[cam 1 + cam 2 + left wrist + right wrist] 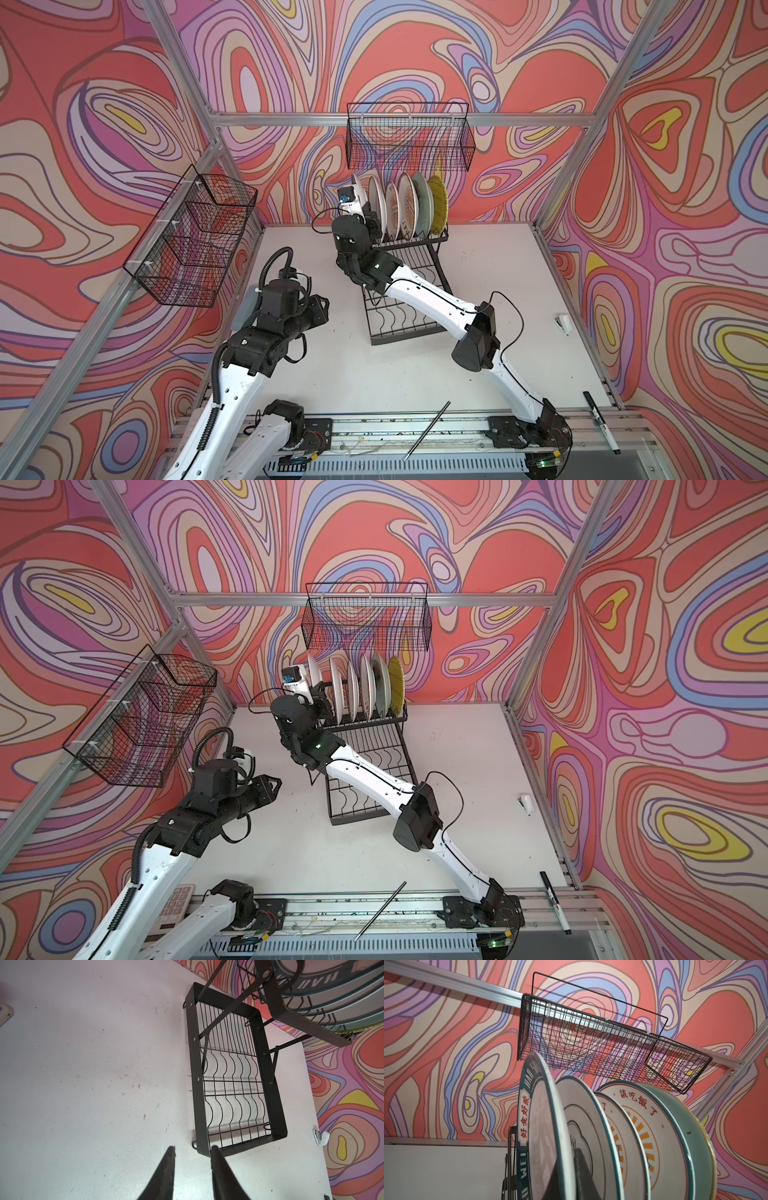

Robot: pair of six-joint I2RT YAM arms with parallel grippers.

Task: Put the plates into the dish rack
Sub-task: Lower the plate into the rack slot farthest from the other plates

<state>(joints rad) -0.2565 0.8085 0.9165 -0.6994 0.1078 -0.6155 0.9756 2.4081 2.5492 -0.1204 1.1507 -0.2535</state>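
Since the right gripper has its jaws pinched narrow on the edge of the black-lettered plate, which stands upright at the left end of the row in both top views, the step in hand looks to be seating it and letting go. Do it well by opening only once the rim rests in its slot in the upper tier of the dish rack. Then back straight out along the plate's plane, so neither finger tips it onto the dark-ringed plate just beside it. Beyond stand the sunburst plates, the green plate and the yellow plate. The left gripper, jaws narrowly apart and empty, hovers over the table near the lower tray.
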